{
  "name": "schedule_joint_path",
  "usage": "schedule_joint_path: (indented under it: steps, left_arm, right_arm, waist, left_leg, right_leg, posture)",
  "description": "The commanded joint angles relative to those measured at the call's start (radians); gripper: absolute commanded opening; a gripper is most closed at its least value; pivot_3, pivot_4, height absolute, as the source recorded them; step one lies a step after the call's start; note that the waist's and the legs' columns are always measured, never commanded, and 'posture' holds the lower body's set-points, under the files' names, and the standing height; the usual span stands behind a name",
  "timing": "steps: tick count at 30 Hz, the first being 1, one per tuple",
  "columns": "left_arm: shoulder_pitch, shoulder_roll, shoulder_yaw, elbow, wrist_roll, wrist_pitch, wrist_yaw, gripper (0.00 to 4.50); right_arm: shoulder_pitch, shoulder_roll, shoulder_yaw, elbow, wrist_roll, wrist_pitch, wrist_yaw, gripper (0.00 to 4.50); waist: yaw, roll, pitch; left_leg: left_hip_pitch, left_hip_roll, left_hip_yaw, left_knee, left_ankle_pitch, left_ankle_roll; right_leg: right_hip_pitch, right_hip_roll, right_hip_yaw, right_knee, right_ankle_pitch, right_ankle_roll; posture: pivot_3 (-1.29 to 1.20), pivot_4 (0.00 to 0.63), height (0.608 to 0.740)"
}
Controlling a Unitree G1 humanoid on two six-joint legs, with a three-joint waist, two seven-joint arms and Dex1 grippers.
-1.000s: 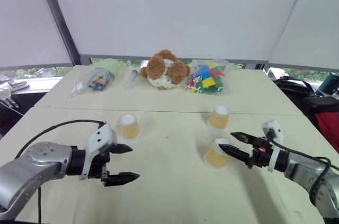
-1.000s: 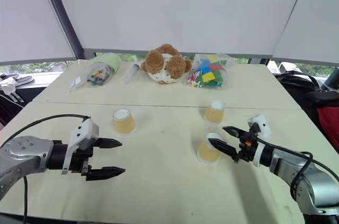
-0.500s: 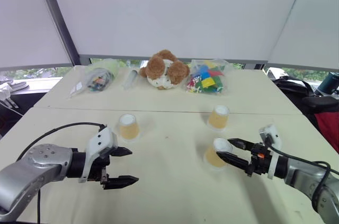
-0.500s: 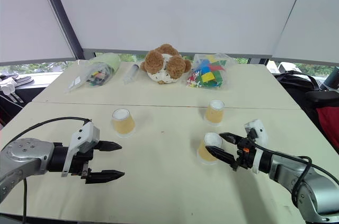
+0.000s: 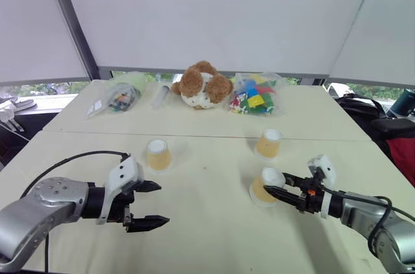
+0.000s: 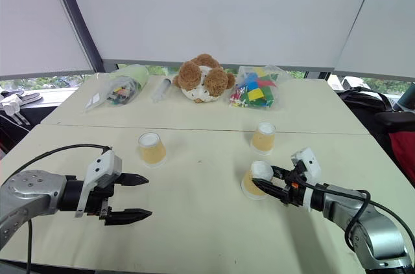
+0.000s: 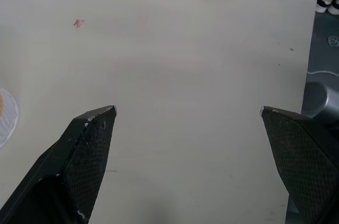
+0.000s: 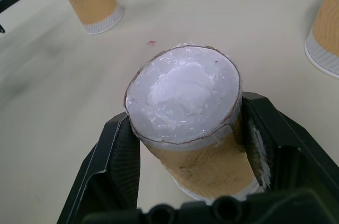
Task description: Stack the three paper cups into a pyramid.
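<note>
**Right gripper clamped on the near cup**

Your left gripper (image 5: 151,203) hangs wide open over the table (image 5: 207,235), holding nothing. Your right gripper (image 6: 271,180) is closed around the near cup (image 8: 190,113), upside down on the table. Farther off stand the left cup (image 5: 157,155) and right cup (image 5: 268,144), both upside down, well apart.

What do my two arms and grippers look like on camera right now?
Both arms have rounded silver-grey metal shells with a black cable looping along each. Each wrist carries a white block. The left gripper and right gripper each have two black, pointed fingers with textured inner pads. The right one shows small orange-red details near its base.
</note>
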Motion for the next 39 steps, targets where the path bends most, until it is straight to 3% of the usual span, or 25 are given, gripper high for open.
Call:
schedule_joint_path:
  steps: [1, 9, 14, 17, 19, 25, 30, 33, 37, 39]
  left_arm:
    - [-0.018, 0.01, 0.018, -0.001, -0.011, 0.0, -0.011, 4.5]
    - [-0.03, 0.003, 0.025, -0.012, -0.029, 0.024, -0.005, 4.5]
    - [-0.008, 0.0, 0.047, -0.031, -0.041, 0.035, 0.02, 4.5]
    - [0.006, -0.003, 0.054, -0.045, -0.047, 0.039, 0.034, 4.5]
    - [0.009, -0.005, 0.056, -0.05, -0.052, 0.042, 0.041, 4.5]
    - [-0.012, -0.014, 0.068, -0.04, -0.088, 0.056, 0.059, 4.5]
    - [-0.069, -0.018, 0.084, -0.012, -0.125, 0.073, 0.062, 4.5]
    - [-0.136, -0.061, 0.082, 0.01, -0.146, 0.072, 0.106, 4.5]
    - [-0.145, -0.065, 0.067, -0.002, -0.149, 0.078, 0.108, 4.5]
    - [-0.13, -0.064, 0.067, -0.011, -0.148, 0.077, 0.106, 4.5]
  right_arm:
    - [-0.091, 0.004, 0.037, -0.069, 0.035, 0.024, 0.014, 2.34]
    - [-0.313, 0.063, 0.286, -0.021, -0.035, 0.062, 0.066, 2.34]
    - [-0.367, 0.076, 0.354, 0.045, -0.086, 0.039, 0.106, 2.34]
    - [-0.39, 0.089, 0.374, 0.077, -0.106, 0.029, 0.123, 3.71]
    - [-0.396, 0.093, 0.372, 0.082, -0.107, 0.028, 0.132, 4.42]
    - [-0.41, 0.081, 0.277, 0.008, -0.029, 0.068, 0.134, 4.42]
    - [-0.479, 0.091, 0.076, -0.025, 0.154, 0.192, 0.052, 4.42]
    - [-0.54, 0.117, 0.009, 0.136, 0.061, 0.073, -0.046, 4.42]
    - [-0.587, 0.106, 0.075, 0.414, -0.187, -0.17, -0.132, 4.42]
    - [-0.602, 0.116, 0.088, 0.512, -0.24, -0.233, -0.147, 4.42]
  waist:
    - [-0.002, 0.0, 0.0]
    - [-0.001, 0.0, 0.0]
    - [0.005, 0.0, 0.0]
    - [0.001, 0.0, 0.0]
    - [0.001, 0.0, 0.0]
    - [0.001, 0.0, 0.0]
    - [0.001, 0.0, 0.0]
    - [0.001, -0.001, 0.0]
    - [-0.003, -0.001, 0.0]
    - [-0.003, -0.001, 0.0]
  left_leg:
    - [0.0, 0.0, 0.0, 0.0, 0.0, 0.0]
    - [0.0, 0.001, 0.0, 0.0, 0.0, 0.0]
    - [-0.002, 0.0, 0.0, 0.001, 0.0, 0.0]
    - [-0.002, 0.0, 0.001, 0.002, 0.0, 0.0]
    - [-0.001, 0.0, 0.001, 0.002, 0.0, 0.0]
    - [-0.001, 0.0, 0.001, 0.002, 0.0, 0.0]
    - [-0.001, 0.0, 0.0, 0.002, 0.0, 0.0]
    - [-0.001, 0.0, 0.0, 0.002, 0.0, 0.0]
    - [-0.001, 0.0, 0.003, 0.003, 0.0, 0.0]
    - [-0.001, 0.0, 0.004, 0.003, 0.0, 0.0]
  right_leg:
    - [0.0, 0.0, 0.0, 0.0, 0.0, 0.0]
    - [-0.002, 0.001, 0.0, 0.002, 0.0, 0.0]
    - [-0.002, 0.0, 0.0, 0.002, 0.0, 0.0]
    - [-0.002, 0.0, 0.0, 0.002, 0.0, 0.0]
    - [-0.003, 0.0, 0.0, 0.003, 0.0, 0.0]
    - [-0.003, 0.0, 0.0, 0.003, 0.0, 0.0]
    - [-0.003, 0.0, 0.0, 0.004, 0.0, 0.0]
    - [-0.002, 0.0, 0.0, 0.004, 0.0, 0.0]
    - [-0.002, 0.0, 0.0, 0.004, 0.0, 0.0]
    - [-0.003, 0.0, 0.0, 0.004, 0.0, 0.0]
  posture:
    - [0.0, 0.15, 0.74]
    - [0.0, 0.15, 0.74]
    - [0.0, 0.15, 0.74]
    - [0.0, 0.15, 0.74]
    - [0.0, 0.15, 0.74]
    - [0.0, 0.15, 0.74]
    - [0.0, 0.15, 0.74]
    - [0.0, 0.15, 0.74]
    - [0.0, 0.15, 0.74]
    - [0.0, 0.15, 0.74]
